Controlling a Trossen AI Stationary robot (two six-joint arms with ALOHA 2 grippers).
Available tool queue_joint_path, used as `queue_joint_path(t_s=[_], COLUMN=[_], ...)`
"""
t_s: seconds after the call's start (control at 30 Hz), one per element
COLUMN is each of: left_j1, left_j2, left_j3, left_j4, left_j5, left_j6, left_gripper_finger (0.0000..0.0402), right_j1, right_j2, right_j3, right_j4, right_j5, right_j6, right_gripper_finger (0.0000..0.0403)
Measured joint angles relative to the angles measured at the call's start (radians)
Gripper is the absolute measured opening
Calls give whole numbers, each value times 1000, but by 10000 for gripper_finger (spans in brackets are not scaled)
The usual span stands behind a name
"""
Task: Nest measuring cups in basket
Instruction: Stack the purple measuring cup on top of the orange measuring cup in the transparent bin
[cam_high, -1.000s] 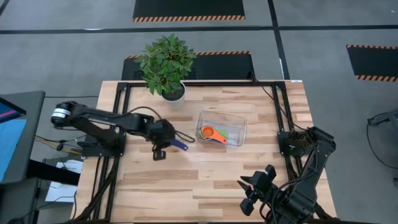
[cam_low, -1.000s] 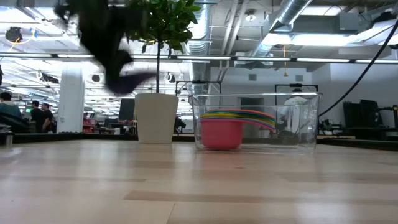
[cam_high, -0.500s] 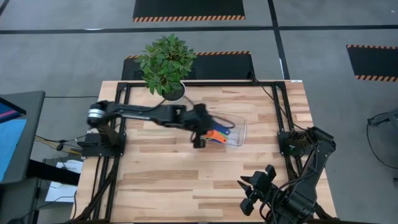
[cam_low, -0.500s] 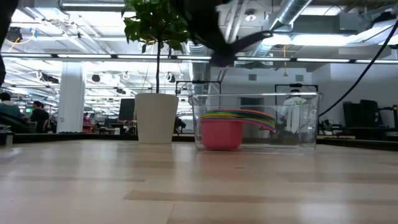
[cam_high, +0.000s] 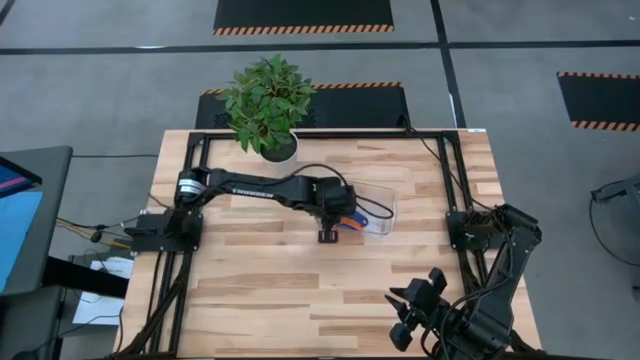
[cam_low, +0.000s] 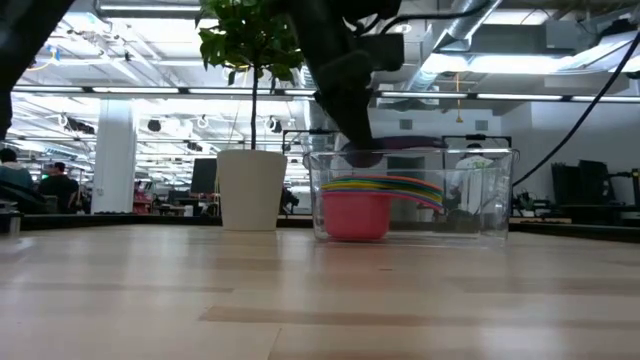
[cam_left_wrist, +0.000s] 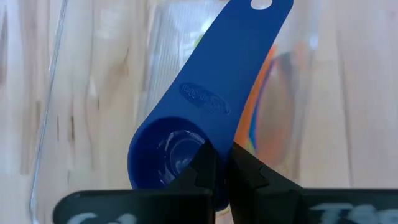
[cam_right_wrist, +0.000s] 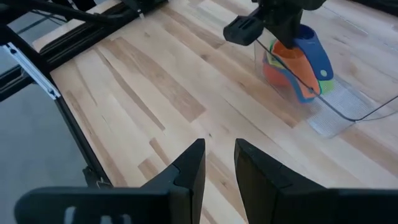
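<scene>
My left gripper is over the clear basket, shut on the dark blue measuring cup. The cup's handle points toward the table's right, about level with the basket's rim. Several nested cups, the red one outermost and an orange one on top, rest on the basket's floor at its left end. My right gripper waits open near the table's front right. My left gripper holds the dark blue cup by the bowl's wall, on the side where the handle starts. One finger seems to be inside the bowl and one outside. The fingers come from above. The cup is lifted clear above the nested cups, roughly level.
A white pot with a green plant stands at the table's far edge, left of the basket. Bare wood lies across the table's near half. People show in the room far behind.
My left gripper has carried the dark blue cup from the table's left part toward the right, over the basket, and has come down to the basket's rim. The nested cups and the basket have stayed where they were.
</scene>
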Motion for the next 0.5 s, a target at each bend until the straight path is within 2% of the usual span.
queue_joint_path(t_s=[0.2,0.5], left_j1=[-3,-1], left_j2=[-2,11], left_j3=[0,0], left_j4=[-3,-6], left_j5=[36,-10], left_j6=[-4,-151], left_gripper_finger=[0,4], right_j1=[5,5], right_j2=[0,0], right_j3=[0,0], right_j4=[4,7], right_j5=[-16,-16], right_j6=[0,0], right_gripper_finger=[111,111])
